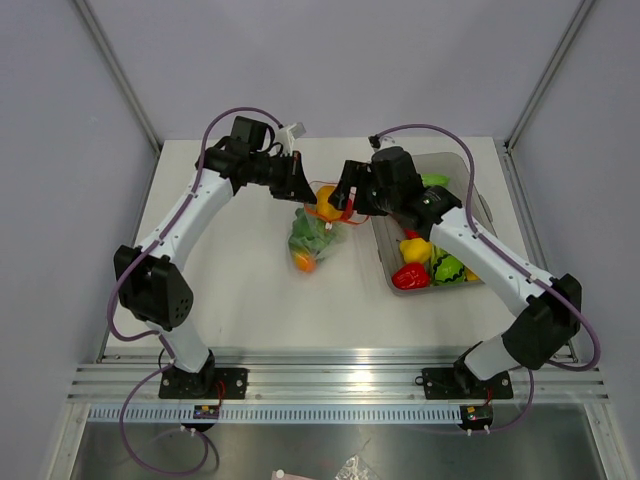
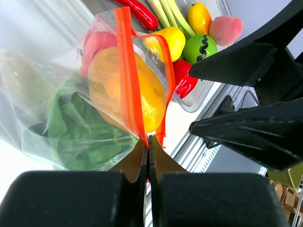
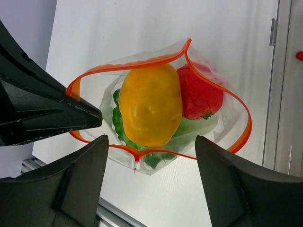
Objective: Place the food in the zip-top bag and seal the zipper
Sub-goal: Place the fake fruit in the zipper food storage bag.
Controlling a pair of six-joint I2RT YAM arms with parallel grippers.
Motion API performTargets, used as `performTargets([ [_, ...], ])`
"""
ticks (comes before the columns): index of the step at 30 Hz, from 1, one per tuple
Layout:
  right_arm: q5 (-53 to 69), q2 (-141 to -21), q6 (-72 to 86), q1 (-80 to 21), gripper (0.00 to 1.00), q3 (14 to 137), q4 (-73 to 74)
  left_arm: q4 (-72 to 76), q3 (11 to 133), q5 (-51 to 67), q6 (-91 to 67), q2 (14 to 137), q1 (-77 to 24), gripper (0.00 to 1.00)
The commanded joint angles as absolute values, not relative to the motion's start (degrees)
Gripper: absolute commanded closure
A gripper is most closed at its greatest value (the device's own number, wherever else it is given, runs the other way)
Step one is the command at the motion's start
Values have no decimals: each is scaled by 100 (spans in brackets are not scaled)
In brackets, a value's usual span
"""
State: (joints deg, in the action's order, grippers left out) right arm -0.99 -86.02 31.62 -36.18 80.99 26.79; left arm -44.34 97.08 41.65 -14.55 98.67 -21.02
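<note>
Over the middle of the tabletop (image 1: 250,300) the zip-top bag (image 1: 312,238) is held open directly below your right fingers (image 3: 232,179), which are spread and empty. Your left fingers (image 2: 135,161) pinch the zipper (image 2: 131,71) at its left end; the remaining food (image 1: 412,277) lies to the right, nearer the right arm.

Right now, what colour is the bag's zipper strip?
Red-orange zipper, clearest in the right wrist view.

I worked in a robotics lab's test cell: a bare white counter (image 1: 250,300) boxed in by blank pale panels (image 1: 330,60) on aluminium posts (image 1: 122,78). My two arms (image 1: 180,225) were bolted to a slotted aluminium rail (image 1: 340,385) and trailed purple cables (image 1: 240,109). Glossy toy food (image 1: 410,277) sat in a grey tub (image 1: 384,265).
</note>
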Motion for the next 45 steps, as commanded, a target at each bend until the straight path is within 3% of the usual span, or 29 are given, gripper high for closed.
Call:
performTargets([
  [1,-36,-8656,3129,-3542,20,8235,2505,-4210,10072,4386,-1345,9659,-2109,100],
  [2,-18,-8692,3181,-3542,22,8296,2479,-4201,10072,4377,-1336,9650,-2109,100],
  [5,-18,-8771,3339,-3542,48,8297,2303,-4245,10099,4394,-1284,9677,-2118,100],
  [6,-26,-8789,3375,-3542,61,8306,2268,-4263,10142,4412,-1275,9694,-2109,100],
  [13,491,-9526,3507,-3568,79,8622,2250,-4175,10230,4553,-1354,9878,-2153,100],
  [23,1283,-10055,3683,-3700,80,8490,1740,-4113,10222,4632,-1354,10283,-2399,100],
  [35,960,-8843,3463,-3691,78,7761,1986,-4201,10222,4421,-1108,10160,-2391,100],
  [38,460,-8386,3323,-3691,70,7568,2214,-4245,10204,4412,-1020,10169,-2391,100],
  [42,114,-7990,3252,-3569,49,7445,2452,-4254,10213,4465,-984,10178,-2391,100],
  [45,132,-7901,3226,-3402,44,7365,2513,-4263,10204,4465,-958,10160,-2391,100],
])
